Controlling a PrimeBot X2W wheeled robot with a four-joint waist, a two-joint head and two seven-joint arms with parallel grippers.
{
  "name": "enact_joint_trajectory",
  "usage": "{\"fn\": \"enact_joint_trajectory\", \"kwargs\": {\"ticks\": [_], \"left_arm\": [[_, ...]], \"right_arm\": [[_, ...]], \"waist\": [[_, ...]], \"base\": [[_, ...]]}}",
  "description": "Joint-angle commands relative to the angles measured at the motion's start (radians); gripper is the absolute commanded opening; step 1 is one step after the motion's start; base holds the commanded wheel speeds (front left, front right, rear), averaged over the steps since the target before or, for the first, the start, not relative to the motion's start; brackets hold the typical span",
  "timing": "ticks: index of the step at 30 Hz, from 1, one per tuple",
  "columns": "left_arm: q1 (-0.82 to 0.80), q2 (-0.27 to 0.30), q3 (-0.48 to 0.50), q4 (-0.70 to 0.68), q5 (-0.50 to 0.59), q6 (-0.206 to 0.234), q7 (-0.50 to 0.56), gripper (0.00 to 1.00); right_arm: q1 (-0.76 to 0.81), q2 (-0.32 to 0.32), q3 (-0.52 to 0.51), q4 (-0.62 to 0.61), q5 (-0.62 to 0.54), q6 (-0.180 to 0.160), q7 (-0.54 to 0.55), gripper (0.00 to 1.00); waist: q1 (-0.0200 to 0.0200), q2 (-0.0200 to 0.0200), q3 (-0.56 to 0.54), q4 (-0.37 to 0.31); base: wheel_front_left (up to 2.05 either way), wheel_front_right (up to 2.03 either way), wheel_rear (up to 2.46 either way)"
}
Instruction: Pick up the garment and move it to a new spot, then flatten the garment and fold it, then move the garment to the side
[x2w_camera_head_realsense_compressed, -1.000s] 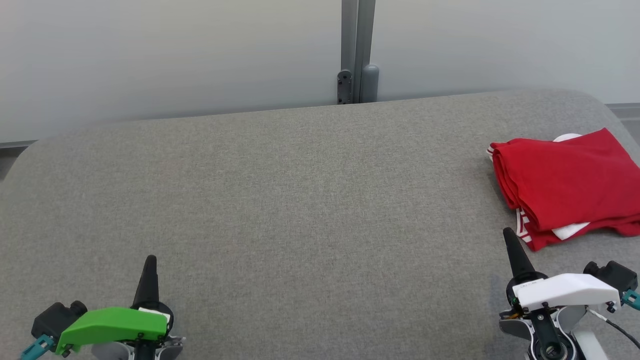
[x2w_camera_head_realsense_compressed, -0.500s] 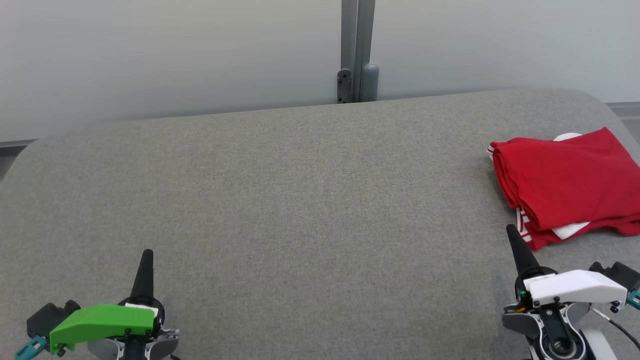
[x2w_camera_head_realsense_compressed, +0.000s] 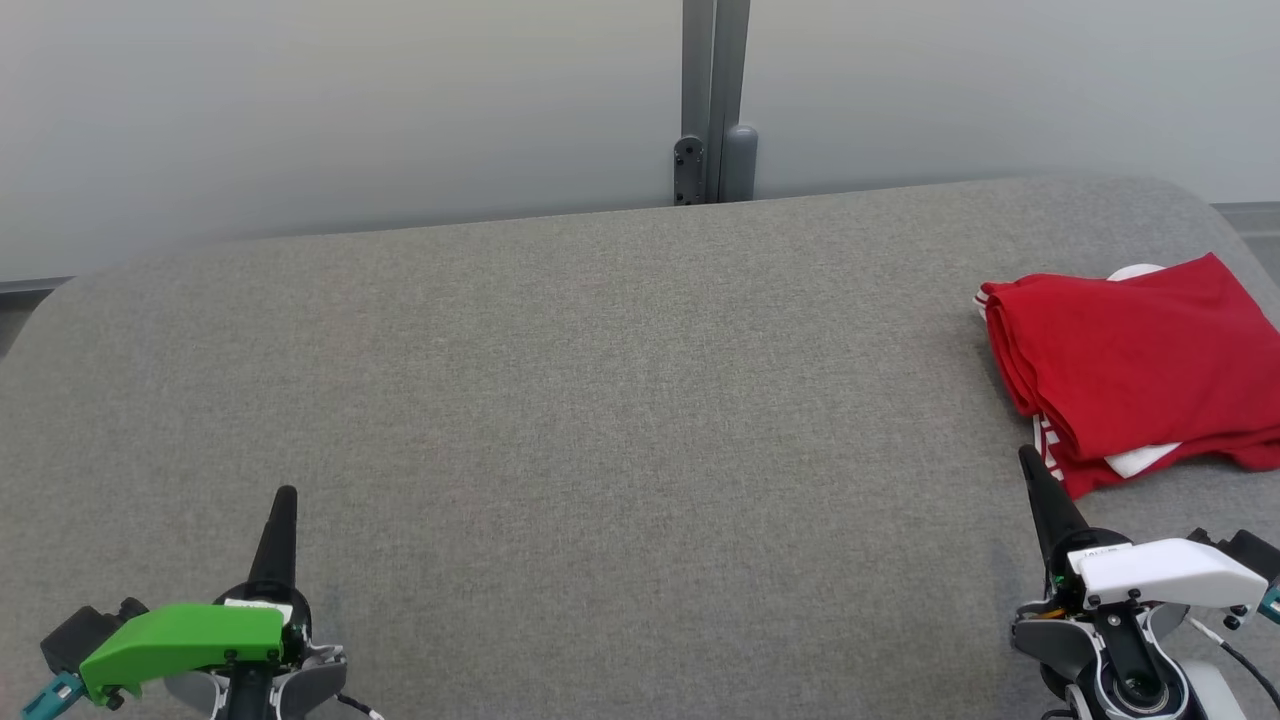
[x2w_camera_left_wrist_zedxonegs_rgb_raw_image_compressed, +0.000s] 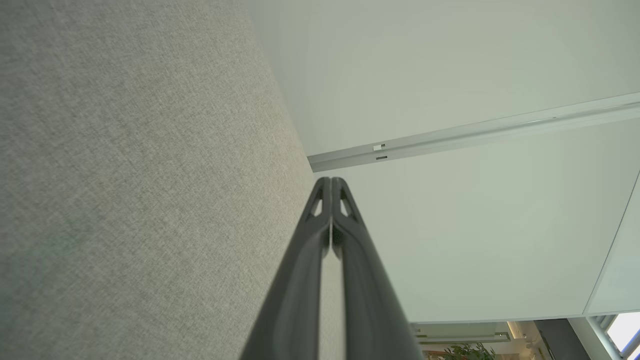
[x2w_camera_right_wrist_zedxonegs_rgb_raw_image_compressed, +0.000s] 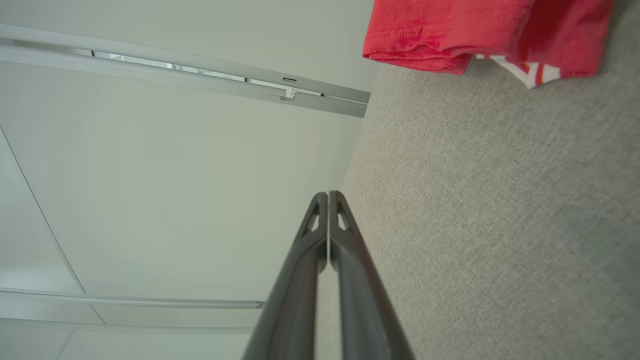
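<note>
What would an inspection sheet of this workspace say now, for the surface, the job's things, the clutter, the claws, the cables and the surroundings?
Surface: grey cloth top, flat, rounded far corners.
Job's things: red garment, folded, lying at the right edge; white parts peek out.
Clutter: nothing seen.
Claws: left claw shut, holding nothing; right claw shut, holding nothing, near the garment but apart from it.
Cables: thin black cable by the right wrist.
Surroundings: pale wall, grey post behind the top.
</note>
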Motion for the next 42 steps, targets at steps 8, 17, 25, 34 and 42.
{"fn": "enact_joint_trajectory", "kwargs": {"ticks": [8,17,25,34,42], "left_arm": [[-0.027,-0.001,0.021,-0.006,-0.076,-0.019,0.021,0.00],[-0.034,-0.003,0.035,-0.005,-0.135,-0.030,0.038,0.00],[-0.040,-0.006,0.047,-0.005,-0.182,-0.038,0.051,0.00],[-0.041,-0.007,0.055,-0.004,-0.215,-0.046,0.063,0.00],[-0.041,-0.007,0.054,-0.004,-0.215,-0.046,0.063,0.00]], "right_arm": [[-0.020,-0.003,-0.014,-0.010,0.074,0.001,0.022,0.00],[-0.021,-0.002,-0.025,-0.011,0.136,0.001,0.041,0.00],[-0.022,-0.001,-0.034,-0.012,0.187,0.000,0.056,0.00],[-0.021,0.000,-0.041,-0.013,0.222,0.000,0.066,0.00],[-0.021,0.001,-0.043,-0.012,0.220,0.000,0.068,0.00]], "waist": [[0.0000,0.0000,0.002,0.000],[0.0000,0.0000,0.003,0.000],[0.0000,0.0000,0.005,-0.001],[0.0000,0.0000,0.006,-0.001],[0.0000,0.0000,0.006,-0.001]], "base": [[0.00,0.00,0.00],[0.00,0.00,0.00],[0.00,0.00,0.00],[0.00,0.00,0.00],[0.00,0.00,0.00]]}}
